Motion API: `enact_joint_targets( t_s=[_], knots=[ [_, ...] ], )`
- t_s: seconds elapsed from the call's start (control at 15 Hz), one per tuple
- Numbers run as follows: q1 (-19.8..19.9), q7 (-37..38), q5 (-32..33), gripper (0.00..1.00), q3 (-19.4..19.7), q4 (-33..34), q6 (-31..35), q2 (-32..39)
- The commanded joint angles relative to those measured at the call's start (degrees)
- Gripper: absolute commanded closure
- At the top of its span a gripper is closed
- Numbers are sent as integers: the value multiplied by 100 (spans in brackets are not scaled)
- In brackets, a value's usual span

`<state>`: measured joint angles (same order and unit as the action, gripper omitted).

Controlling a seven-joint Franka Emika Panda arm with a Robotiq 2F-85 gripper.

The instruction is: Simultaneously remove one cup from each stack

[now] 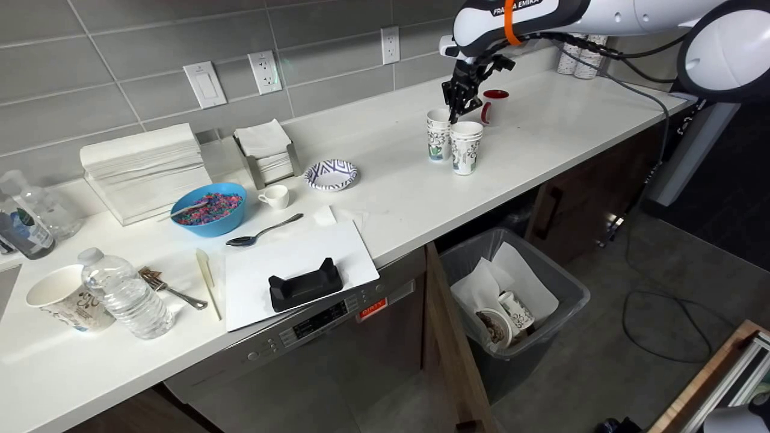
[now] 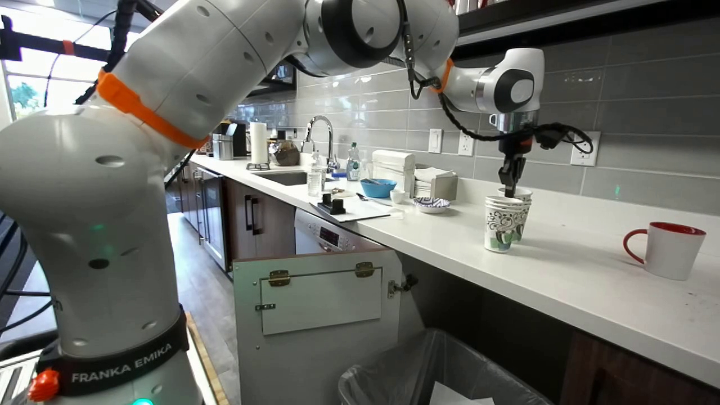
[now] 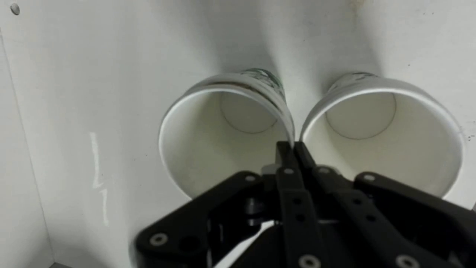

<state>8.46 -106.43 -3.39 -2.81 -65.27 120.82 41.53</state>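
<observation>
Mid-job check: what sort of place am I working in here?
Most likely a kitchen, perhaps a shared office one: a sink with a faucet, a dishwasher marked DIRTY, and a lined trash bin.

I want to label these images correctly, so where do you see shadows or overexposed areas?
In the wrist view, soft shadows stretch from both stacks over the counter; in an exterior view, daylight washes out most of the window.

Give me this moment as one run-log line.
tool: shut at facing rims | both rims pinched: unclear | edge-side stack: upright on counter | wall-side stack: upright on counter | removal: not yet
</observation>
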Motion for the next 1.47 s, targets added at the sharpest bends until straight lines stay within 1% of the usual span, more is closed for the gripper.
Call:
enact_joint_targets(
  t_s=[0.0,0.13,0.27,0.33,0.4,0.53,0.6,0.67,0.87,0.93,1.0,1.07,1.13,1.2,1.27,1.33,1.4],
  knots=[
    [47,-100,101,99,-49,166,-226,70],
    [41,-106,110,99,-43,164,-227,69],
    [39,-115,109,86,-42,159,-230,75],
    [36,-116,110,66,-42,157,-228,73],
    [34,-120,111,57,-43,162,-228,75],
    [25,-123,120,43,-40,178,-236,81],
    [23,-126,121,40,-40,182,-240,83],
    [21,-127,122,41,-40,191,-242,88],
    [10,-89,134,35,-20,223,-158,97],
    [11,-65,129,30,-14,245,-112,104],
    [17,-55,116,31,-15,269,-79,113],
    [20,-52,108,26,-18,284,-45,118],
    [32,-44,83,29,-25,303,10,121],
    [45,-42,59,31,-36,320,38,122],
    [44,-36,67,31,-29,340,45,116],
    [50,-39,63,33,-30,363,57,111],
    [59,-43,58,32,-31,380,61,101]
  ],
)
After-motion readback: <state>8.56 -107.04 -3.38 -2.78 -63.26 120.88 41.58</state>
